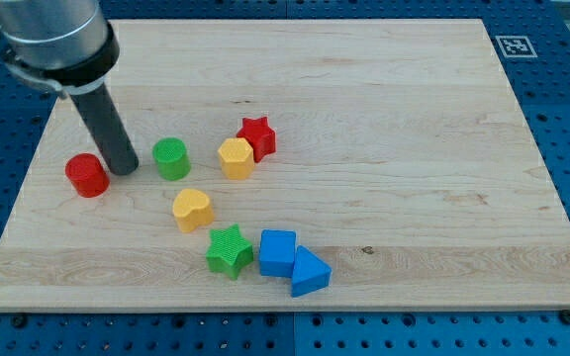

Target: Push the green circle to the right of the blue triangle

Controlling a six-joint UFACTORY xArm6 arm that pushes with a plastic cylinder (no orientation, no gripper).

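The green circle (171,158) is a short green cylinder at the board's left middle. The blue triangle (309,272) lies near the view's bottom centre, touching a blue cube (277,252) on its left. My tip (122,169) is the lower end of the dark rod, resting on the board just left of the green circle, between it and a red cylinder (87,175). A small gap shows between my tip and the green circle.
A yellow hexagon (236,157) and a red star (256,136) touch each other right of the green circle. A yellow heart (193,210) and a green star (230,251) lie between the circle and the blue blocks. The wooden board (414,148) sits on a blue pegboard.
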